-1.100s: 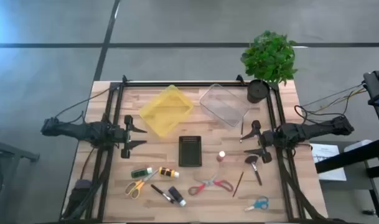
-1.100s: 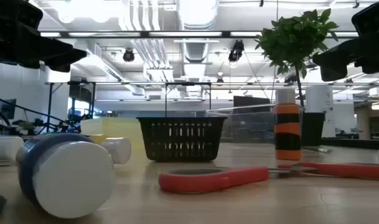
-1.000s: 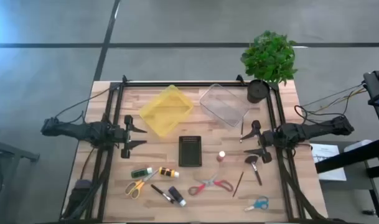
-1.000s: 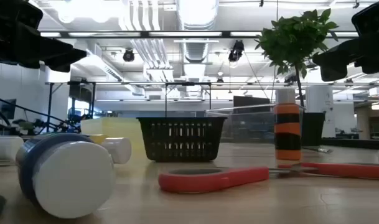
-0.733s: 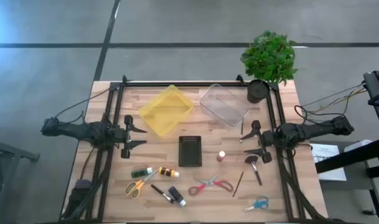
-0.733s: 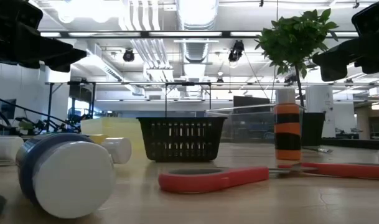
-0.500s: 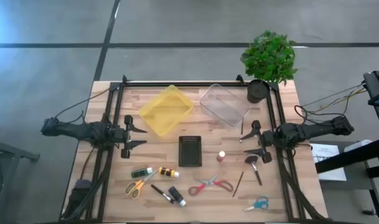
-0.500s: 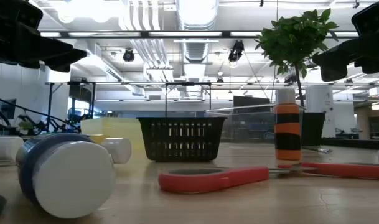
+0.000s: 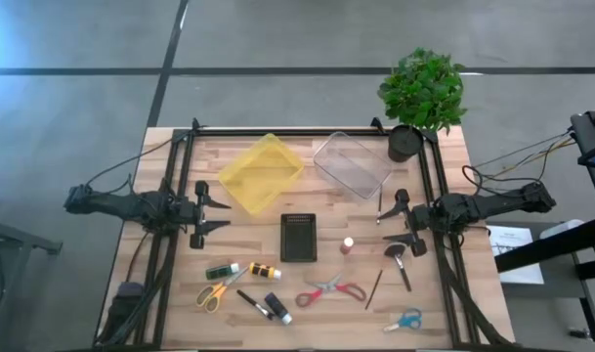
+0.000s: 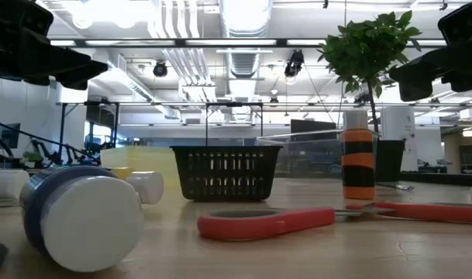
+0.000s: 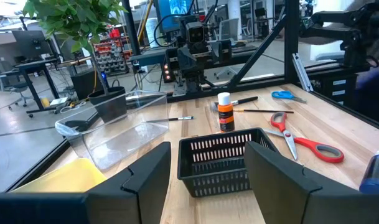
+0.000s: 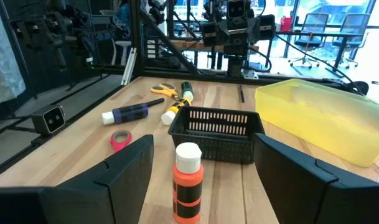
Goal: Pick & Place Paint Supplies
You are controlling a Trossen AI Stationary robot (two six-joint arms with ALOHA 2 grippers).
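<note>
Both arms hover over the table's sides, touching nothing. My left gripper [image 9: 215,216] [image 11: 209,149] is open at the left, facing the black basket [image 9: 298,237]. My right gripper [image 9: 395,223] [image 12: 203,140] is open at the right, facing an upright orange bottle [image 9: 347,246] [image 12: 188,182]. Toward the near edge lie a green bottle [image 9: 222,270], an orange-black bottle [image 9: 265,271], a blue-white bottle [image 9: 277,308], yellow scissors [image 9: 214,292], red scissors [image 9: 330,291], blue scissors [image 9: 404,321], a thin brush [image 9: 374,288] and a wide brush [image 9: 400,264].
A yellow bin [image 9: 261,173] and a clear bin [image 9: 351,164] stand at the far side, with another brush [image 9: 380,202] beside the clear bin. A potted plant [image 9: 424,93] fills the far right corner. Black frame rails [image 9: 175,186] run along both sides.
</note>
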